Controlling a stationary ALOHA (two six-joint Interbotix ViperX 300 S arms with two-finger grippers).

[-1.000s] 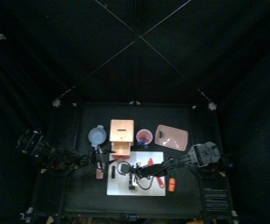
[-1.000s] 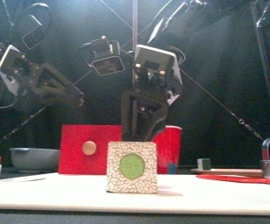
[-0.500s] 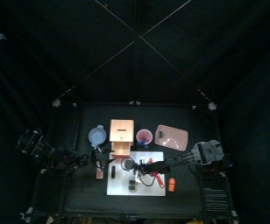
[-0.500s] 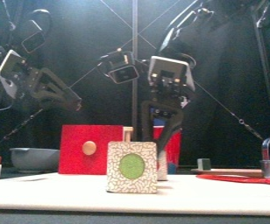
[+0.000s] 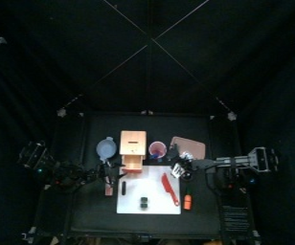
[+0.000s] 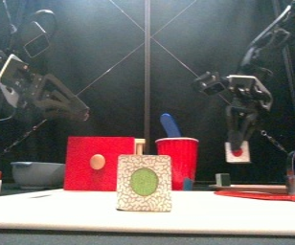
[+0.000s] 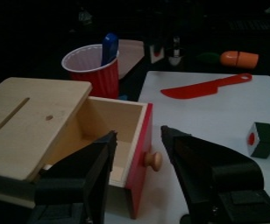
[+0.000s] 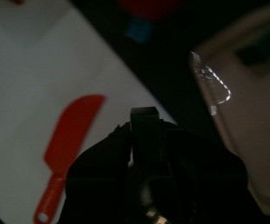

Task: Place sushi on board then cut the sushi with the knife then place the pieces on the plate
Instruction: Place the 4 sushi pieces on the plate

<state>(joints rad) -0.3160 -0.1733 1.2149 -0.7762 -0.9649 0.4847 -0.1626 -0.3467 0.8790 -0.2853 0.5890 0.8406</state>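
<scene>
We judge the cutting done and the plating in hand. The right claw (image 5: 178,170) is clenched on a sushi piece (image 6: 236,149) beside the pink tray (image 5: 189,147), while two more pieces wait on the white board (image 5: 150,187). Next move: lower over the tray and release. The left claw (image 7: 135,147) gapes empty.

The board (image 5: 157,184) lies on the desk (image 5: 86,215) in front of both grippers. On it, 1 knife (image 5: 173,191) lies just in front of the right gripper (image 5: 178,170), and two sushi pieces stand to that gripper's front left. Behind the right gripper is the tray (image 5: 189,148); left of the tray, the cup (image 5: 157,148) holds a second knife (image 6: 170,124). The box (image 5: 133,144) sits behind and right of the left gripper (image 5: 112,175), the bowl (image 5: 106,148) behind it.
</scene>
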